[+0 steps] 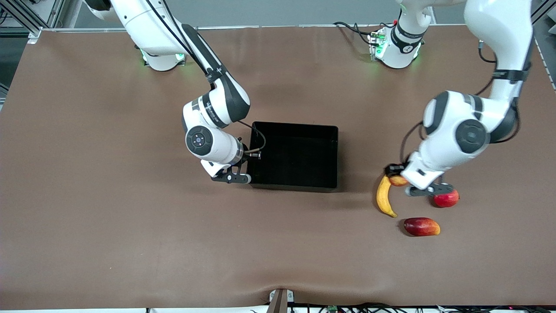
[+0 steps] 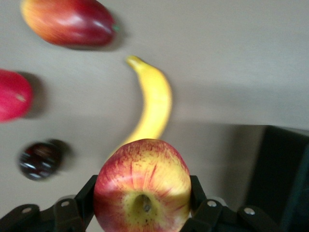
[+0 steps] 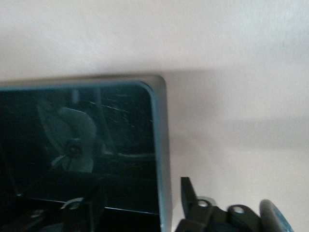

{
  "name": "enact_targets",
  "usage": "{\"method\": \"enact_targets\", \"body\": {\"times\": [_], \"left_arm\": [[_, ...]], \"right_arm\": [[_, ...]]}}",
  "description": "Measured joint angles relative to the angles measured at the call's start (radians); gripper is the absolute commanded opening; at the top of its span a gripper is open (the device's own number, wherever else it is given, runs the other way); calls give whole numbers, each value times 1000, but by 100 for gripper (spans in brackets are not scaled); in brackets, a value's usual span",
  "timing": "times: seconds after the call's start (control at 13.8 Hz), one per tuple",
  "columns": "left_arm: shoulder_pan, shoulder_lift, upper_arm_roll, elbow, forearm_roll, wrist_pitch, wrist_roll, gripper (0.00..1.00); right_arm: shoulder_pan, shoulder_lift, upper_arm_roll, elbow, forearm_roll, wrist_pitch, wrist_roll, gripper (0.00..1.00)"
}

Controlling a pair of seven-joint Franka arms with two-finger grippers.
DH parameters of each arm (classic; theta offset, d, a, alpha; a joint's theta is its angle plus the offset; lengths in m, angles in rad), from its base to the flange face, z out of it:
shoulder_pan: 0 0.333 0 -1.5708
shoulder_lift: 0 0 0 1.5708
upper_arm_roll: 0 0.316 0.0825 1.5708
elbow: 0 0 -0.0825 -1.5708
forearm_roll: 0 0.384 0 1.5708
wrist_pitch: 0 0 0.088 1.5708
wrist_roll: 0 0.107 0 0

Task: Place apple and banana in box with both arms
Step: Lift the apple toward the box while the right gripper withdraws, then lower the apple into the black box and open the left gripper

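A brown table [image 1: 108, 208] spreads across the room. The biggest thing on it is the box [image 1: 295, 188], glossy black, sitting about midway between the two arms. Its inside shows only dark floor and reflections.

The right arm reaches down to the box's wall on its own side. The right gripper [image 1: 236, 177] sits at about the middle of that wall, one finger [image 3: 189, 197] outside the wall and the other inside it, so the gripper straddles the rim [image 3: 163, 159]. Whether it actually pinches the wall, I cannot tell.

The left arm bends low over the fruits at its end of the table. The left gripper [image 2: 143, 203] is clamped on the apple [image 2: 142, 186], a mottled red and yellow one with its stem dimple facing the wrist camera. In the front view, only a sliver of the apple [image 1: 398, 180] peeks out from under the wrist, just over the upper tip of the banana [image 1: 383, 196].

The banana lies on the table well apart from the box, curving toward the front camera. Nearer to the front camera than the banana lies an oblong dark red and yellow fruit [image 1: 421, 227]. A bright red round fruit [image 1: 446, 199] sits beside the left gripper, partly under it. The left wrist view also shows a small dark round object [image 2: 40, 160] on the table near the red fruit.
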Motion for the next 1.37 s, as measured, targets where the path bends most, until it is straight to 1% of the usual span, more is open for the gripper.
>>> {"method": "enact_targets", "body": {"times": [0.07, 0.14, 0.22, 0.29, 0.36, 0.51, 0.65, 0.8, 0.94, 1.16, 1.3, 1.37], "left_arm": [[-8, 0, -41, -2, 0, 0, -79, 0], [-26, 1, -67, -3, 0, 0, -149, 0], [-58, 1, -77, -4, 0, 0, -213, 0], [-102, 3, -79, -4, 0, 1, -286, 0], [-146, 7, -79, -3, 0, 2, -360, 0], [-227, 23, -79, 0, 0, 6, -486, 0], [-289, 53, -78, 0, 31, 34, -596, 0], [-327, 106, -78, 0, 110, 76, -711, 0], [-342, 168, -78, 0, 161, 139, -777, 0], [-343, 233, -77, 4, 184, 196, -798, 0], [-345, 251, -77, 5, 187, 200, -804, 0], [-346, 256, -77, 5, 188, 200, -810, 29]], "right_arm": [[-5, -14, -5, 17, 0, -8, 0, 100], [-15, -32, -14, 30, -2, -22, 0, 100], [-29, -52, -27, 46, -7, -54, -1, 100], [-47, -70, -48, 73, -18, -124, -4, 100], [-69, -84, -72, 117, -52, -228, -9, 100], [-122, -99, -105, 228, -152, -440, -24, 100], [-185, -110, -118, 290, -188, -555, -29, 100], [-267, -121, -120, 312, -192, -601, -90, 100], [-339, -154, -123, 324, -192, -613, -202, 100], [-414, -254, -126, 323, -205, -665, -300, 100], [-437, -339, -126, 293, -262, -691, -316, 100], [-445, -383, -126, 265, -293, -696, -321, 100]]}}
